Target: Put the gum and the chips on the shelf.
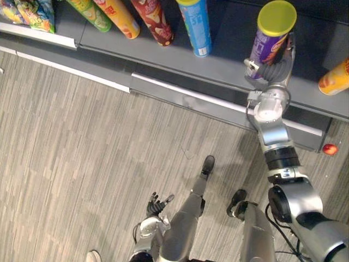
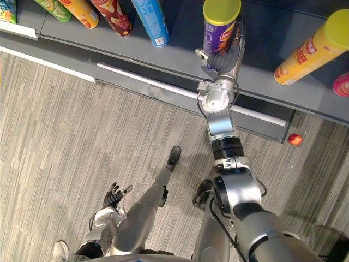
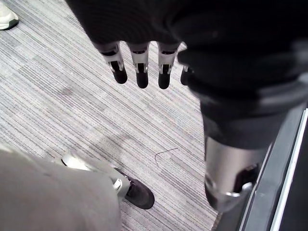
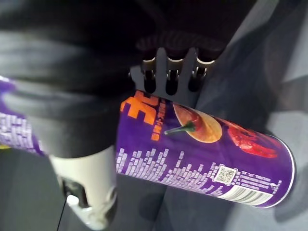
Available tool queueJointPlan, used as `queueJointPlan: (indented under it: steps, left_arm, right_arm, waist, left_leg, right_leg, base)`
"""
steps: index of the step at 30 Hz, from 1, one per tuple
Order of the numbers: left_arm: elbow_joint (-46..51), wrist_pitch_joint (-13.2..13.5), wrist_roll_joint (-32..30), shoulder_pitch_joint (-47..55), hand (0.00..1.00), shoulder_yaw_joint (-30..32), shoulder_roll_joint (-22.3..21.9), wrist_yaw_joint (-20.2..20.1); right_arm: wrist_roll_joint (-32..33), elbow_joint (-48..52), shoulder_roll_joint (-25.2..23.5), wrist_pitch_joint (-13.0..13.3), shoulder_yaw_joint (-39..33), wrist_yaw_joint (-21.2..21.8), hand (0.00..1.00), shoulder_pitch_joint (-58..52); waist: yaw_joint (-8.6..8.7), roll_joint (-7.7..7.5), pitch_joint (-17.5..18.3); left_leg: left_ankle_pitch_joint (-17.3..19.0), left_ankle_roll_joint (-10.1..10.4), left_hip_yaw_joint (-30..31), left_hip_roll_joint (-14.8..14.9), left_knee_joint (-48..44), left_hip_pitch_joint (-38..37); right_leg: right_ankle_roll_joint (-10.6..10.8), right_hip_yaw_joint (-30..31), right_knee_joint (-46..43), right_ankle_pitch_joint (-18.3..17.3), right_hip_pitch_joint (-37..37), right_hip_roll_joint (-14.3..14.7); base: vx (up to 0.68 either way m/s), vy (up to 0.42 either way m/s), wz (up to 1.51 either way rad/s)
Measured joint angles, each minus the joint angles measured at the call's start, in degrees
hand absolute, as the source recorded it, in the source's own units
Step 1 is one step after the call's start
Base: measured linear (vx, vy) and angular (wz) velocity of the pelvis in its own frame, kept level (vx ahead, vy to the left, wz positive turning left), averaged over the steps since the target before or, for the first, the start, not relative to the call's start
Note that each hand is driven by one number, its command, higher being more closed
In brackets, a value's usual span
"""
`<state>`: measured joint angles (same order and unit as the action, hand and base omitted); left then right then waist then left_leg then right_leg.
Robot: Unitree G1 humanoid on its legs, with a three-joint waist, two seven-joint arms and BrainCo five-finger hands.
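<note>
A purple chips can [image 1: 271,38] with a yellow lid stands upright at the grey shelf [image 1: 229,60], between a blue can and an orange one. My right hand [image 1: 272,68] reaches up to it, fingers [image 4: 168,79] straight along one side of the purple can [image 4: 202,149] and the thumb on the other. Whether the can's base rests on the shelf board I cannot tell. My left hand [image 1: 158,206] hangs low above the floor with its fingers [image 3: 139,72] straight and holds nothing.
Along the shelf stand a blue can [image 1: 195,24], a red can [image 1: 154,21], a yellow-orange can [image 1: 117,16] and a green can [image 1: 90,13], with snack bags [image 1: 32,12] at far left. An orange can [image 1: 335,76] lies right. A red ball [image 1: 329,149] and a person's shoe [image 1: 94,255] are on the floor.
</note>
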<state>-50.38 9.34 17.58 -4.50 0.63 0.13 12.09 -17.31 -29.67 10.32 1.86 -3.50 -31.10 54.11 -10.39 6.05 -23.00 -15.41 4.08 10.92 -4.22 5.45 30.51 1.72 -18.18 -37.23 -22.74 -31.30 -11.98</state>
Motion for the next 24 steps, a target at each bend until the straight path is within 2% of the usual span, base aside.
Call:
queueJointPlan:
  steps: [4,10,13,18,22,24]
  left_arm:
    - [-0.77,-0.05,-0.26,0.00,0.00,0.75,0.01,-0.02]
    - [-2.07,-0.62,-0.39,-0.39,0.00,1.61,-0.03,-0.06]
    - [-2.59,-1.13,-0.42,-0.39,0.00,2.13,0.05,-0.07]
    - [-3.60,-1.28,-1.07,-0.71,0.00,3.58,-0.07,-0.07]
    - [-4.45,-2.37,-3.07,-0.81,0.00,5.71,-0.06,-0.11]
    - [-4.95,-2.48,-3.10,-0.76,0.00,6.62,-0.07,-0.11]
  right_arm:
    - [0.48,0.01,-0.18,0.07,0.02,0.09,0.00,-0.79]
    - [0.51,0.09,-0.39,0.09,-0.09,0.25,0.00,-3.68]
    - [1.82,1.99,-2.57,0.11,-0.15,0.21,0.00,-4.96]
    - [2.63,4.71,-5.07,0.31,-0.13,0.09,0.00,-8.62]
    - [2.65,8.77,-8.55,0.41,0.91,0.56,0.00,-13.70]
    - [2.66,11.37,-9.69,1.24,2.75,0.90,0.00,-16.41]
  waist:
    - [0.86,-0.17,0.08]
    - [1.20,-0.21,0.11]
    - [2.19,-0.31,0.16]
    - [2.46,-0.81,0.41]
    - [2.60,-2.16,1.16]
    - [3.28,-2.57,1.56]
  left_leg:
    - [0.13,-0.18,-0.84,0.03,0.01,-1.08]
    - [0.62,-0.72,-3.05,0.46,0.01,-2.78]
    - [0.72,-0.70,-3.17,0.53,0.01,-3.83]
    - [1.04,-0.73,-4.57,0.85,0.00,-5.16]
    - [2.00,-1.08,-7.33,1.56,0.00,-7.32]
    - [2.33,-1.20,-7.80,1.84,0.00,-8.21]
  right_leg:
    - [0.01,0.14,0.06,0.00,0.99,-0.11]
    - [0.03,0.52,0.32,0.02,2.54,-0.11]
    - [0.03,0.49,0.47,0.02,3.60,-0.09]
    - [0.05,1.22,1.11,0.04,4.67,0.13]
    - [0.46,2.03,2.74,0.32,6.57,0.51]
    - [0.77,2.24,3.96,0.72,7.74,0.97]
  base:
    - [-0.02,-0.051,-0.04]
    - [-0.01,-0.058,-0.08]
    - [0.01,-0.071,-0.03]
    - [0.00,-0.062,-0.13]
    - [0.00,-0.043,-0.22]
    - [0.02,-0.029,-0.18]
